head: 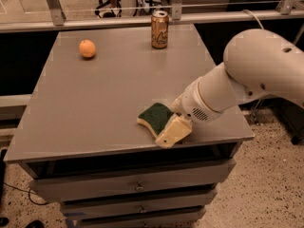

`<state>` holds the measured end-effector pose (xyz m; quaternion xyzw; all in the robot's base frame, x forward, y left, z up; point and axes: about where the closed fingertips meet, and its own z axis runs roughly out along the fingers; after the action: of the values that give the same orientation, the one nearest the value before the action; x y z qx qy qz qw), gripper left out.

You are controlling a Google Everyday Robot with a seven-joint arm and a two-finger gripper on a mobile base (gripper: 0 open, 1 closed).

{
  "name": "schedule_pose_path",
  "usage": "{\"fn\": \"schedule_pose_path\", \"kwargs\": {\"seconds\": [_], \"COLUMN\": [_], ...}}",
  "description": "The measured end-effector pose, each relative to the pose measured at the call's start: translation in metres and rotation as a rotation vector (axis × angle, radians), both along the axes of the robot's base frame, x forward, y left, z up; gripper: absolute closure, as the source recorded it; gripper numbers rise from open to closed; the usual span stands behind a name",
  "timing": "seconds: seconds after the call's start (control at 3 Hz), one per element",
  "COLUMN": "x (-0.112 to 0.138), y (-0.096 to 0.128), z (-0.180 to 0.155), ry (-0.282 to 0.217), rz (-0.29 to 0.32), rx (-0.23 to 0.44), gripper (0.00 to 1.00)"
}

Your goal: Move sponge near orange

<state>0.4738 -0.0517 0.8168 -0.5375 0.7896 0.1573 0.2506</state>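
The sponge [155, 117], dark green on top with pale yellow foam below, lies near the front right of the grey table [95, 103]. The orange [87, 48] sits at the far left of the table, well apart from the sponge. My gripper [171, 129] is at the sponge's right front edge, low over the table near its front rim, with one cream finger [173, 131] showing against the sponge.
A gold-brown drink can [160, 29] stands upright at the table's far edge, right of centre. Drawers [137, 186] sit under the table front. A railing [142, 18] runs behind the table. My white arm [247, 80] reaches in from the right.
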Motion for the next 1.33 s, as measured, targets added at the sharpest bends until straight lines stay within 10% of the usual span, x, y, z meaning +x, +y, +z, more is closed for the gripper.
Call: {"fn": "schedule_pose_path", "kwargs": {"seconds": [0.67, 1.0, 1.33], "x": [0.035, 0.073, 0.073], "y": [0.033, 0.05, 0.05], "z": [0.028, 0.085, 0.085], "ry": [-0.078, -0.196, -0.196], "rz": [0.031, 0.064, 0.064], "rx": [0.04, 0.054, 0.054], "gripper": [0.87, 1.0, 1.0]}}
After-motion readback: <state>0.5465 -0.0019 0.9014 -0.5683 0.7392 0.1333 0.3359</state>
